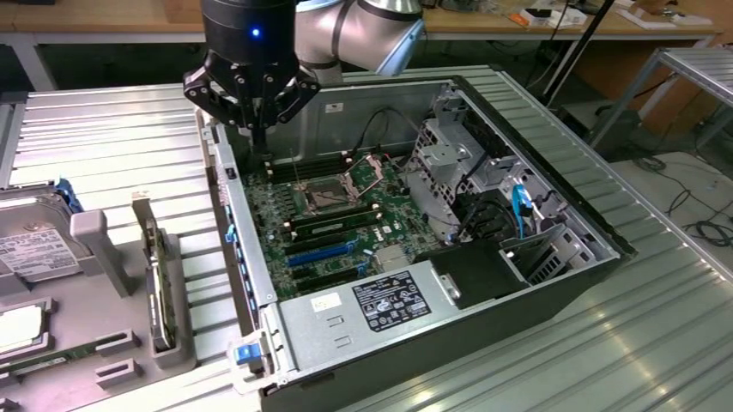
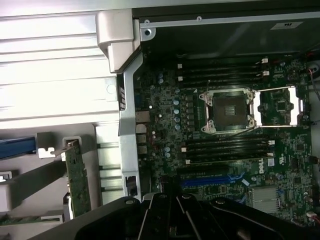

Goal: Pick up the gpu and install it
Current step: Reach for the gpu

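Jaws of the black gripper [image 1: 259,142] [image 2: 175,210] are clenched together and grasp nothing; the gripper hangs from the silver-grey jointed arm [image 1: 366,26] over the motherboard edge nearest the case's rear wall; it does not contact the board.

Ribbed bare-metal bench [image 1: 115,137] [image 2: 50,75] carries all parts; the black tower computer case [image 1: 343,129] [image 2: 225,40] lies on its side at the middle of the bench, side panel off and interior facing up.

Inside the case, the dark green motherboard [image 1: 343,215] [image 2: 165,115] covers the floor; the silver boxy power supply [image 1: 366,305] with a black label sits at the case end opposite the gripper; a grey sheet-metal drive cage [image 1: 441,172] stands beside the board.

Pale grey moulded fixture [image 1: 98,245] [image 2: 30,185] lies along the bench edge at the exterior view's left, just beside the case; a silver boxy hard drive [image 1: 29,253] with a white label rests in it.

Thin flat gpu [image 1: 160,283] [image 2: 79,175], a dark green card with a silver-grey end bracket, stands upright on its long edge in a fixture slot; it is outside the case, well apart from the gripper, not yet picked up.

Square metal processor socket [image 1: 326,196] [image 2: 227,111] sits near the board's centre, frame raised; blue expansion slots [image 1: 321,251] [image 2: 215,181] lie between the socket and the power supply.
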### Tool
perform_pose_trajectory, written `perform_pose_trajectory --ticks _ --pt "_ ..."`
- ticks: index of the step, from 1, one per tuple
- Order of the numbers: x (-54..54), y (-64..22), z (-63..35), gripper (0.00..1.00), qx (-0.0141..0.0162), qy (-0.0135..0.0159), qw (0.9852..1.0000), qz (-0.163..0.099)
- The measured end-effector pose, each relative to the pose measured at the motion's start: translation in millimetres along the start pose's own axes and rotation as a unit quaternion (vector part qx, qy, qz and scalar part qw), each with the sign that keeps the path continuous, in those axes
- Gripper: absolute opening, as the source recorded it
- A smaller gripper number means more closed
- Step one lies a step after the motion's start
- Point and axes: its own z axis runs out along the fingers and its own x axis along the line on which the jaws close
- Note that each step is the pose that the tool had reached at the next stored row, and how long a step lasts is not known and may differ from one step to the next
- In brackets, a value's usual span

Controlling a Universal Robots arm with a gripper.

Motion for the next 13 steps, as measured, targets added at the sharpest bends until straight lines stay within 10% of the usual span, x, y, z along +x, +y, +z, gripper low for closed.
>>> perform_pose_trajectory --ticks 13 --pt "11.2 -2.2 1.7 0.11 0.0 0.0 1.0 0.0"
